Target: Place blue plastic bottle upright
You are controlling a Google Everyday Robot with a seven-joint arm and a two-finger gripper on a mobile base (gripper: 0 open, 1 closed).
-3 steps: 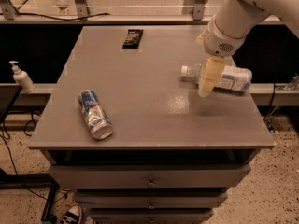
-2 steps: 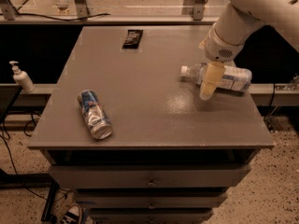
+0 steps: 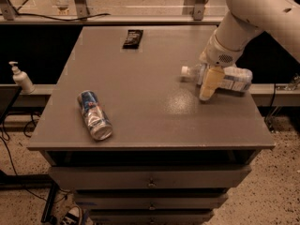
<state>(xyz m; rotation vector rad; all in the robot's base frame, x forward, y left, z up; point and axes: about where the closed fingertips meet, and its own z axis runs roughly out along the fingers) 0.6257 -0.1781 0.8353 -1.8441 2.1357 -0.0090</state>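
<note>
The blue plastic bottle (image 3: 234,78) lies on its side near the right edge of the grey table (image 3: 150,102). Its white cap (image 3: 186,71) points left and its blue-and-white label faces up. My gripper (image 3: 208,86) hangs from the white arm that comes in from the upper right. It is down over the bottle's middle, with its cream-coloured front part reaching the table top in front of the bottle. The middle of the bottle is hidden behind the gripper.
A blue and silver drink can (image 3: 94,115) lies on its side at the front left of the table. A black flat packet (image 3: 132,38) lies at the back centre. A white pump-dispenser bottle (image 3: 20,78) stands on a ledge to the left of the table. Drawers sit under the table top.
My gripper has sunk slightly lower over the bottle. The bottle, the can and the packet have not moved.
</note>
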